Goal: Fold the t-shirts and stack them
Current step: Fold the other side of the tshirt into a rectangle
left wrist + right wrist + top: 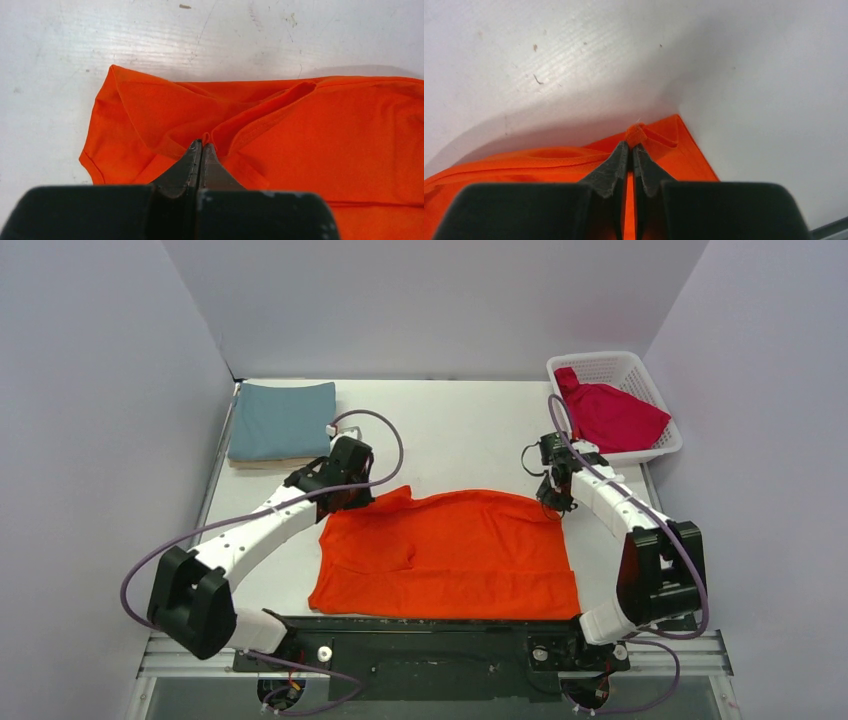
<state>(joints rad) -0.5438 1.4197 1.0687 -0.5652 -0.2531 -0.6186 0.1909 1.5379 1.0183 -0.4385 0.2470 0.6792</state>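
Note:
A bright orange t-shirt [450, 555] lies on the table near the front, its far edge held up. My left gripper [352, 502] is shut on its far left corner; the left wrist view shows the jaws [202, 146] pinching a fold of orange cloth [320, 140]. My right gripper [557, 502] is shut on the shirt's far right corner, with a bunch of orange cloth [636, 134] between the tips [630, 146]. A teal-blue shirt [282, 420] lies folded on a beige one [262, 463] at the back left. A crimson red shirt [612, 415] lies crumpled in the basket.
The white lattice basket [622, 368] stands at the back right corner. The folded stack sits by the left wall. Grey walls close in the table on three sides. The arm bases and a black rail [430, 640] run along the near edge.

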